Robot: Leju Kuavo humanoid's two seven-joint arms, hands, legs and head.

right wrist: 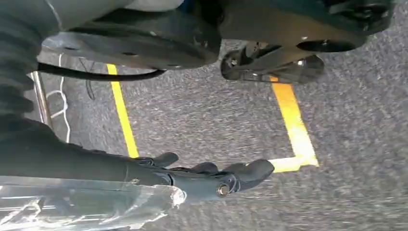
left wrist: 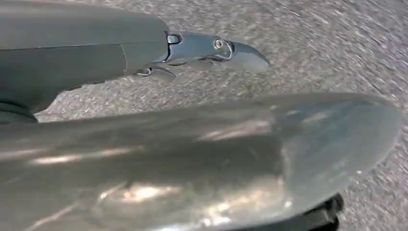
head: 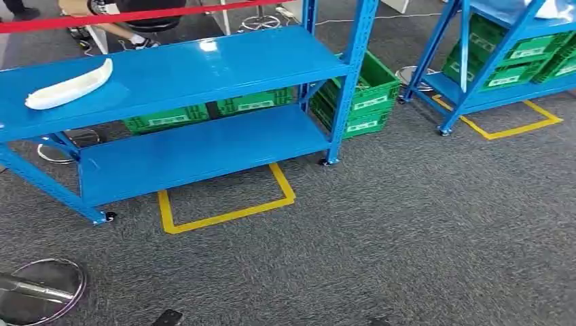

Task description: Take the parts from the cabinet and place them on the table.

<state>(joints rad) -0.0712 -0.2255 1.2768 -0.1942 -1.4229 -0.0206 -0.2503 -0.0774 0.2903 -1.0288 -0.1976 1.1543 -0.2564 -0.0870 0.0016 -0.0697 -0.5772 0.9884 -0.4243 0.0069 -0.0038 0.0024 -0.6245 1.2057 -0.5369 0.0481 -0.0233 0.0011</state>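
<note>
Left hand [left wrist: 211,48], seen in the left wrist view, extends its dark fingers [left wrist: 243,54] above grey carpet; a large glossy translucent part [left wrist: 231,159] lies directly alongside the hand and covers much of that view, but whether the fingers grip it cannot be determined. Right hand [right wrist: 202,175], seen in the right wrist view, holds its fingers [right wrist: 252,171] extended and close together above the carpet; a clear, crinkled plastic-looking piece [right wrist: 86,202] lies against the underside of the hand, and a grip on it cannot be confirmed. Beyond the right hand, yellow floor tape [right wrist: 293,125] forms a corner on the carpet. In the head view, a blue steel shelf rack [head: 204,68] stands on the grey carpet [head: 407,231]. A white, elongated, curved part [head: 68,87] lies on the left end of the rack's upper shelf. The lower shelf [head: 204,149] of the rack is blue as well. Green plastic crates [head: 360,102] stand on the floor behind and to the right of the rack. A yellow tape outline [head: 224,214] marks the carpet in front of the rack. A second blue rack [head: 489,61] stands at upper right, well apart from the first, carrying further green crates [head: 523,51], with another yellow outline [head: 516,125] beside its foot. A red barrier tape [head: 136,15] runs across the top. A chrome stool base [head: 44,288] rests at lower left.
</note>
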